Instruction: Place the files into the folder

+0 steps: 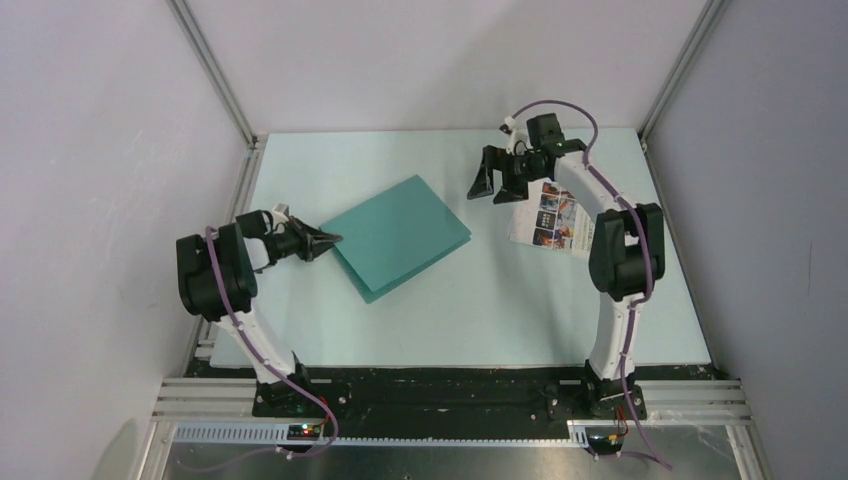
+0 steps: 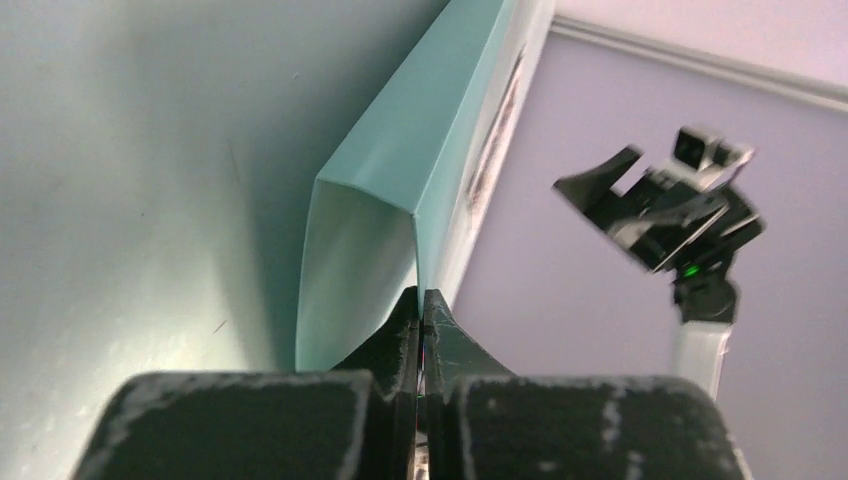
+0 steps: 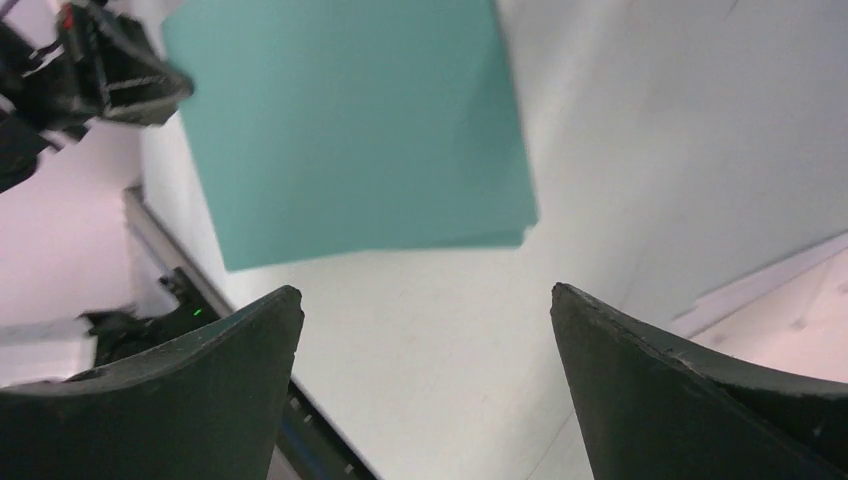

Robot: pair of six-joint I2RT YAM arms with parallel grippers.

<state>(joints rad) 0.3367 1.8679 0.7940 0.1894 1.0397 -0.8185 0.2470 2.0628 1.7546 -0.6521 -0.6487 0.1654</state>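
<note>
**Right of the folder, the files wait under my right arm**

Mid-table [image 1: 500, 320], the folder [image 1: 400, 235] lies slantwise, its long axis running near-left to far-right. My left gripper [image 1: 330, 240] is pressed together on its left corner, pinching the cover. My right gripper [image 1: 497, 186] hangs spread and empty, the files [image 1: 552, 215] just beside it; only the brochure page shows. I judge the right arm nearer, so the sheets must travel leftward.

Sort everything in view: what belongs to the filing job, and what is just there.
Job:
- thin flat teal-green folder, its corner pinched by the shut left gripper
- white brochure sheet with colourful photos, partly behind the right arm
- open right gripper, holding nothing

Just there:
- pale table top
- silver metal frame posts
- plain walls
</note>
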